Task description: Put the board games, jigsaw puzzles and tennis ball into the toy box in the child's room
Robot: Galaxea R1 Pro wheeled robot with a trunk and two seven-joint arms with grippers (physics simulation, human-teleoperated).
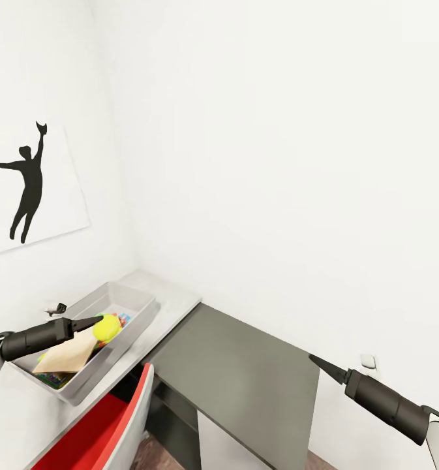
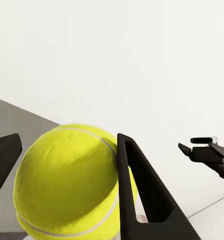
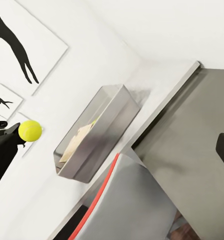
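Tennis ball is being held clamped in left jaws over toy box at surface's left; flat toys are already lying inside. Right jaws' state cannot be told.

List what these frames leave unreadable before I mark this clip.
- Toy box contents: in the head view the left claw, the tennis ball and a tan sheet hide what lies beneath; the coloured bits are too small to name.
- Right claw: the head view shows one dark tip, so open or shut is unclear.
- Red and grey chair: cut off by the head view's lower edge.
- Small dark object left of the box: too small to identify.
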